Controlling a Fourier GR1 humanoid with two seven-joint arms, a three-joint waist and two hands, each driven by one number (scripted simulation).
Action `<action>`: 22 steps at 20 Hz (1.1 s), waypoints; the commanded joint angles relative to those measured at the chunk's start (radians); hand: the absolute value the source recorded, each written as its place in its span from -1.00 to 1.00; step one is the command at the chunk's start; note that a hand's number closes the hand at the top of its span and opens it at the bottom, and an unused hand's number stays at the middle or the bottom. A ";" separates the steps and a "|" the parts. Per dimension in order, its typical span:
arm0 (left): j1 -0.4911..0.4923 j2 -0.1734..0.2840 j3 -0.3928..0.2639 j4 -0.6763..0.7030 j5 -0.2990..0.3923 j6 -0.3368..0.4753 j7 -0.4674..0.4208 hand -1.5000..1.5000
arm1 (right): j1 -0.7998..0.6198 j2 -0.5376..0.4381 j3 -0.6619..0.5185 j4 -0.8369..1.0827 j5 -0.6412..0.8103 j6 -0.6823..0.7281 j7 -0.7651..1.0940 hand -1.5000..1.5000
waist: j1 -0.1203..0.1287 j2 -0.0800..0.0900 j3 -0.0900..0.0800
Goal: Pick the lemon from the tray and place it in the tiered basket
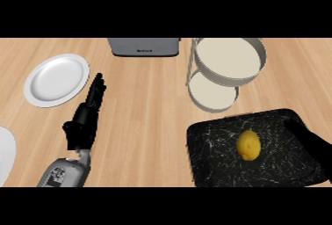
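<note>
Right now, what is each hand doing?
Left hand: open, fingers straight, holding nothing.
Right hand: over the black marbled tray's edge, cannot tell.

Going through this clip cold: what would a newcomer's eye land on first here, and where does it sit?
The yellow lemon stands out most, lying alone near the middle of the black marbled tray at the lower right. Just behind the tray stands the tiered basket, its two pale round tiers holding nothing visible. At the left, the left hand lies with straight fingers pointing past a white plate; a dark shape at the tray's right edge may be the right hand.
</note>
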 commanded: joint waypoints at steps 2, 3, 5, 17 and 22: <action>0.005 0.006 0.027 -0.029 0.012 -0.021 0.034 0.00 | 0.004 -0.006 0.032 -0.007 0.079 0.066 0.093 -1.00 | -0.005 -0.001 0.000; 0.021 0.032 0.038 -0.042 0.022 -0.053 0.014 0.00 | -0.035 0.015 0.072 0.030 0.092 0.066 0.106 -1.00 | 0.001 0.000 0.000; 0.025 0.017 0.034 -0.048 0.009 -0.040 0.019 0.00 | -0.011 -0.001 0.052 -0.032 0.086 0.083 0.148 -1.00 | -0.005 -0.001 0.000; 0.001 -0.043 0.027 -0.061 -0.054 -0.015 0.055 0.00 | -0.002 0.067 0.125 0.202 0.357 0.119 -0.145 -1.00 | -0.004 -0.001 0.001; 0.024 -0.030 0.059 -0.048 -0.040 -0.063 0.030 0.00 | -0.001 0.143 0.097 0.206 0.404 0.139 -0.077 -1.00 | -0.006 -0.001 0.001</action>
